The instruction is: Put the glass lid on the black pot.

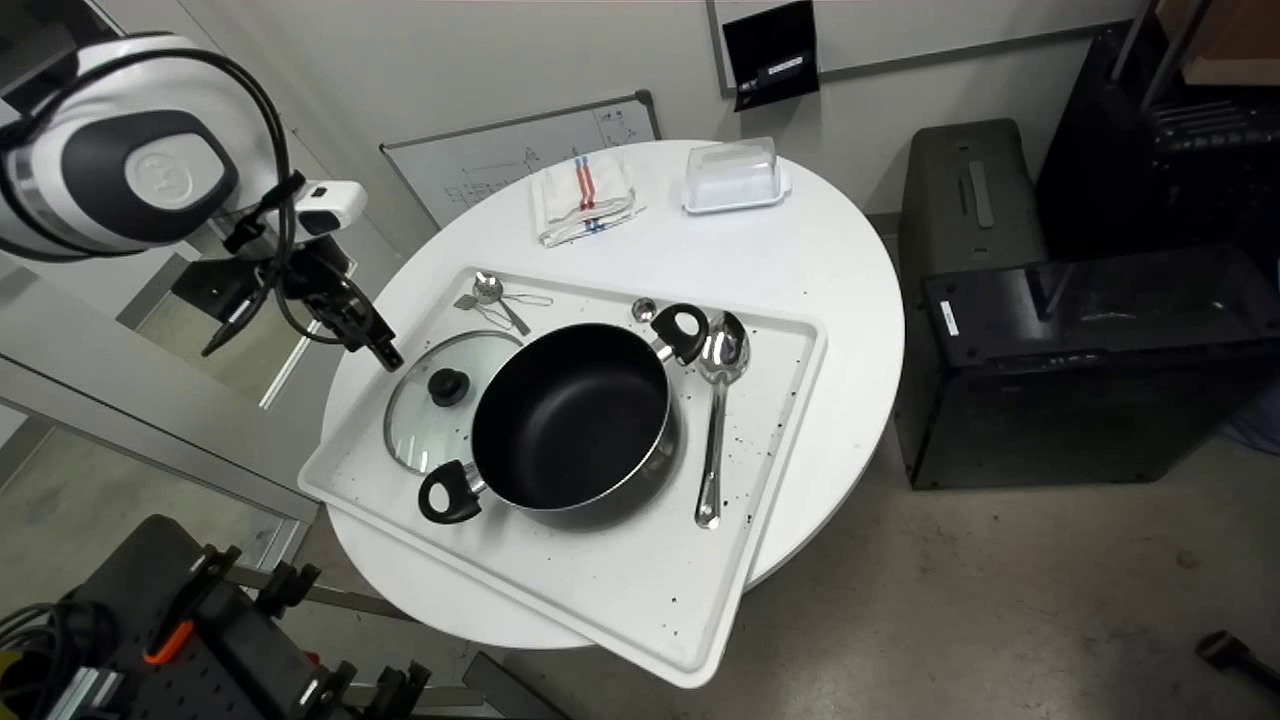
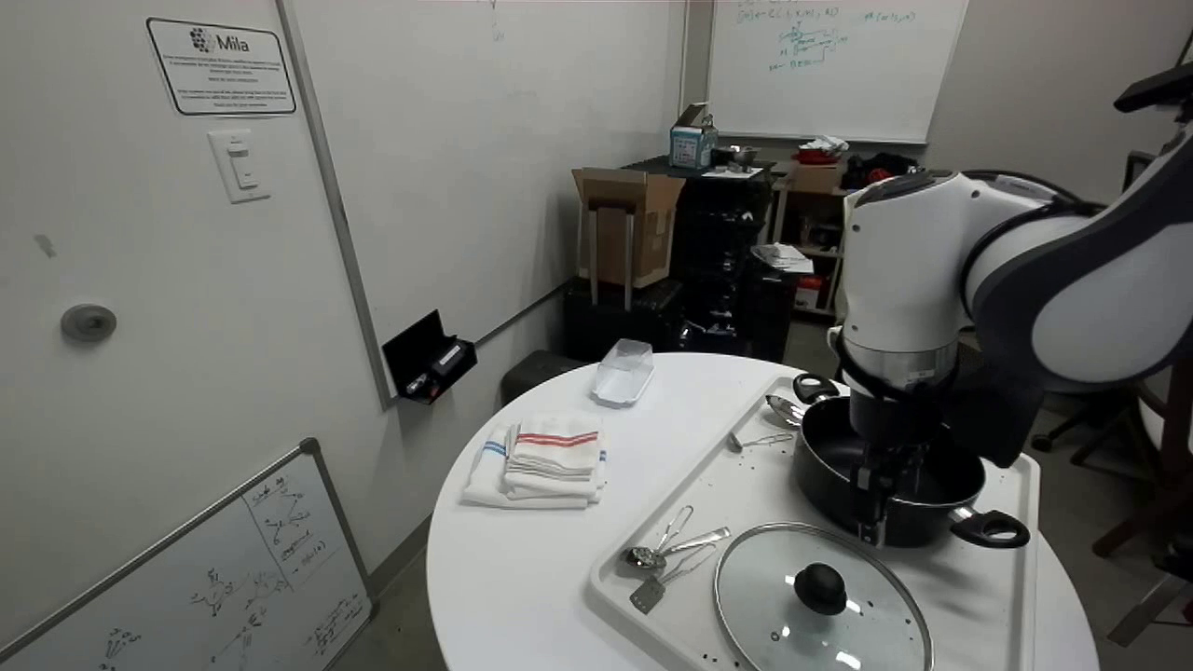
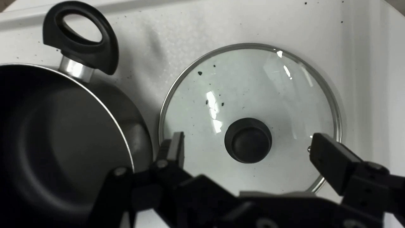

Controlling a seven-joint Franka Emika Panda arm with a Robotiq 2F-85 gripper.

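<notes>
- The lid lay flat on the tray, across the centre of the wrist view, its knob upward; that pose, I judged, suited a straight pinch from above, the smooth glass offering far less to hold.
- The gripper had its fingers apart and clasped nothing; in the wrist view one showed left of the knob, one right. So wide a gap was likely meant to let them pass down around the knob without knocking it.
- The tips hung well above the glass.
- The pot stood upright at the centre of an exterior view, mouth up with nothing seen inside, so it looked ready for the lid.
- Lid and pot were just beside each other, which should make for a short carry, though the lid would first need raising past the pot's rim. Whether they touched low down was unclear.
- A handle jutted out at the upper left of the wrist view; a low swing might catch it.
- The spoon lay right of the pot in an exterior view, across from the lid, and so probably out of the way.
</notes>
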